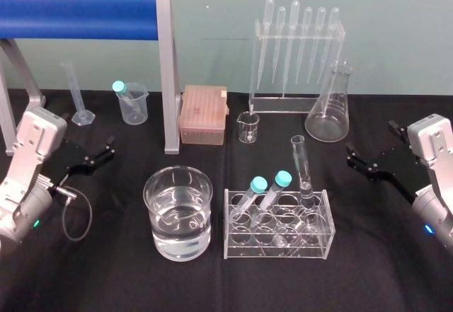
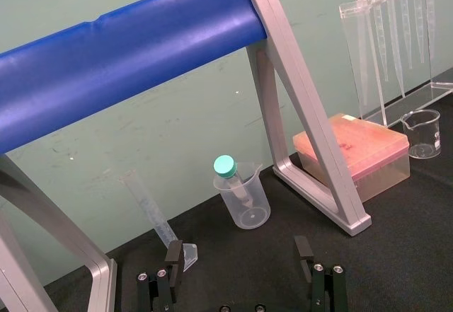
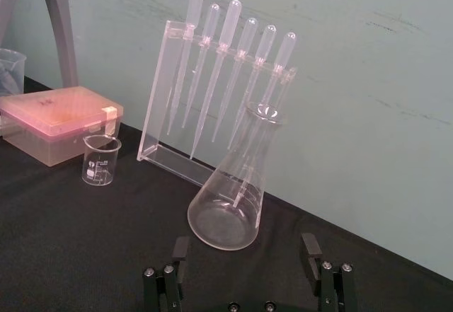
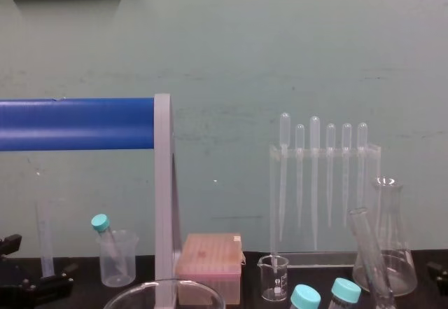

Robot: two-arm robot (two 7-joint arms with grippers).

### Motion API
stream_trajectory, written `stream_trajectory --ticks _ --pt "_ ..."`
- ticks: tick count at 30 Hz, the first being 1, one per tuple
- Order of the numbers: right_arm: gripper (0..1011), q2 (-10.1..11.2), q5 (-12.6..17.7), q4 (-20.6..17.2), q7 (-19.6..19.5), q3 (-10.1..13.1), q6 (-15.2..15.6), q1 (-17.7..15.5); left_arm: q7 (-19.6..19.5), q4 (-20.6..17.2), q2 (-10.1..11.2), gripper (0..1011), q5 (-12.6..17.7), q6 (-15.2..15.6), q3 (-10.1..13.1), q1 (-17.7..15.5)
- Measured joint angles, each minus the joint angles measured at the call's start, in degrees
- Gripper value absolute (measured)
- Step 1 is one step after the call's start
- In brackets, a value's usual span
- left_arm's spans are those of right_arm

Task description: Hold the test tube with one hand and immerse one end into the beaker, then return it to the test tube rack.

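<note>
test tube (image 4: pixel 367 249): clear, leaning, open rim uppermost, overlapping the conical flask (image 4: pixel 393 256); lower end cut off at the bottom edge.
beaker (image 4: pixel 140 298): thin rim arc at the bottom edge, seemingly before the grey post (image 4: pixel 163 197).
teal caps (image 4: pixel 305 296): two, low, beside the test tube.
pipettes (image 4: pixel 314 176): six, upright in a clear stand.

Bright even light, faint soft shadows, small glints on the beaker (image 1: pixel 157 216)

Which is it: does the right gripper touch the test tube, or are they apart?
Apart. The head view shows the right gripper open at the right, with bare black cloth between it and the test tube standing in the rack.
</note>
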Motion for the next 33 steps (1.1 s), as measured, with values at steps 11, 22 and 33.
stream_trajectory --ticks 11,22,33 --pt "1000 0.0 0.0 0.0 0.0 0.0 0.0 0.0 0.0 0.0 0.0 1000 0.0 0.0 0.0 0.0" --pt "1000 0.0 0.0 0.0 0.0 0.0 0.0 0.0 0.0 0.0 0.0 1000 0.0 0.0 0.0 0.0" --pt "1000 0.0 0.0 0.0 0.0 0.0 0.0 0.0 0.0 0.0 0.0 1000 0.0 0.0 0.0 0.0"
